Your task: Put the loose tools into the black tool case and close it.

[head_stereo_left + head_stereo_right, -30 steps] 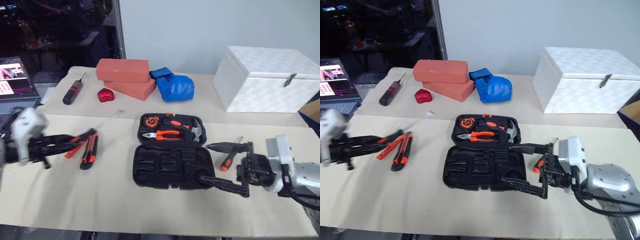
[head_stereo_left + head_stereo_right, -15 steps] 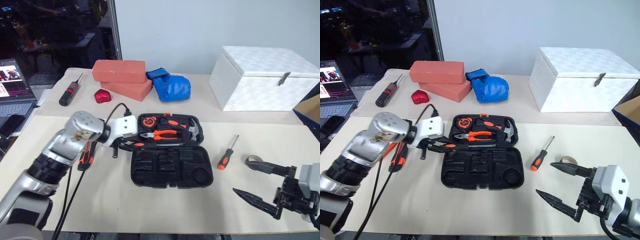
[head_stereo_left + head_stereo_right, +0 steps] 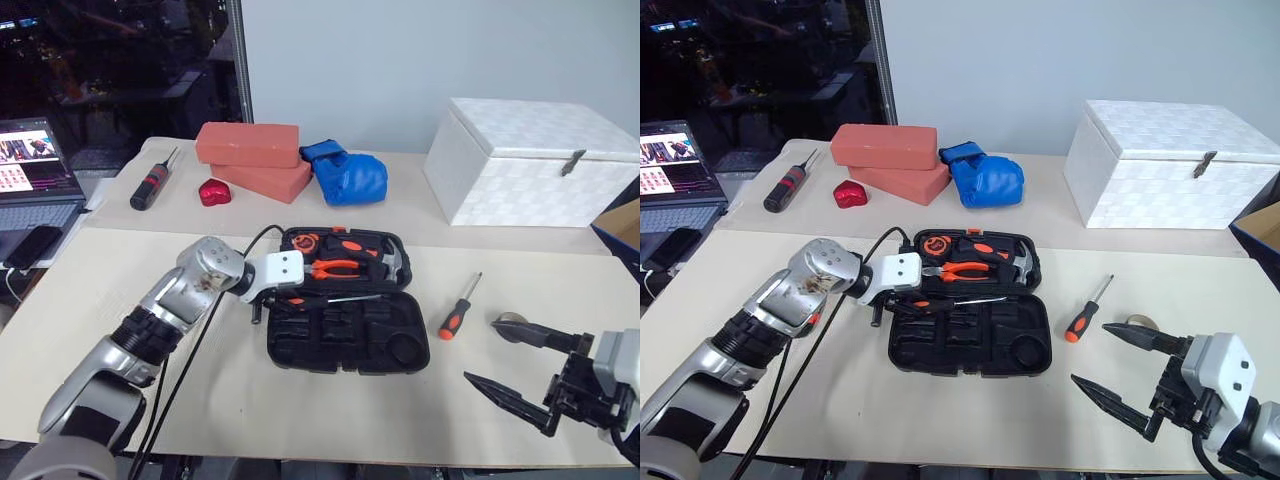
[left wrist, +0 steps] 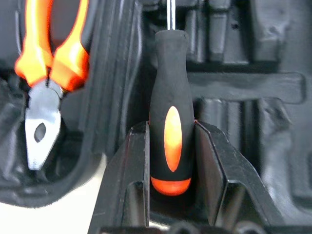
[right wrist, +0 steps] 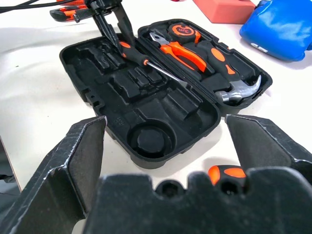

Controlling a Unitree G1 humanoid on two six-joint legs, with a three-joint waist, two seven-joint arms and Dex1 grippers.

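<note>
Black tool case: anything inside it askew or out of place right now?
Yes. The slim orange-and-black-handled screwdriver lies slanted across the moulded slots of the black plastic clamshell tool case, not seated in one; the left gripper is clamped on its handle.

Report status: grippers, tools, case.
Left gripper shut on screwdriver over open tool case. Right gripper open, empty. Second screwdriver loose beside case.

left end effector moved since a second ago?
Yes. The left end effector, gripping a screwdriver, went from the table's left side to the open tool case.

The left hand hides the utility knife in the eye views.
</note>
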